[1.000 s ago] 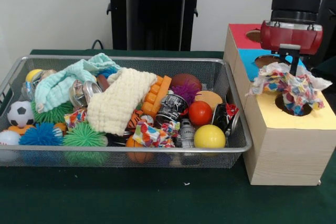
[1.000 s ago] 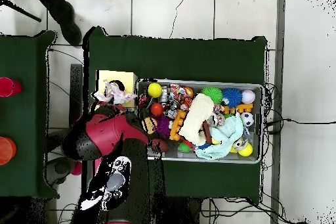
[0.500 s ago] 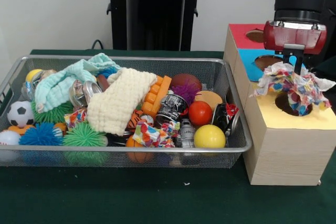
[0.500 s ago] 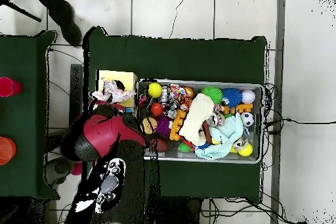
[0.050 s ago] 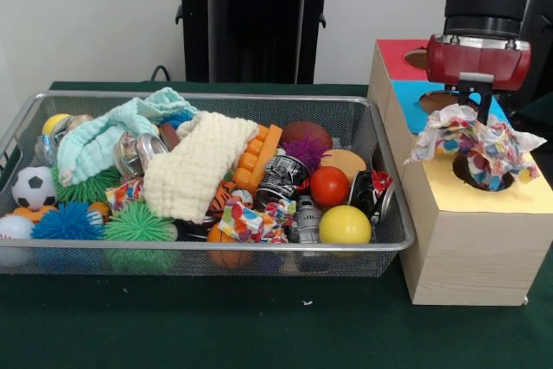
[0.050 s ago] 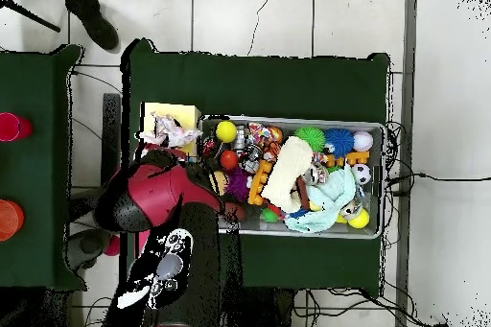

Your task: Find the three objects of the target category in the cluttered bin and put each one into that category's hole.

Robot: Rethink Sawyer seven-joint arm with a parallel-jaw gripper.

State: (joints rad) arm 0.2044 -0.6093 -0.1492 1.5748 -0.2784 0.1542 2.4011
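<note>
Front view low — overhead straight down

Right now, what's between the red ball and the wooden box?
In the front view, a crushed can leans against the bin's mesh end wall, between the red ball and the box. Past the wall, nothing else.

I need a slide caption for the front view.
Pincer holds patterned paper over the yellow hole, beside the cluttered bin.
</note>
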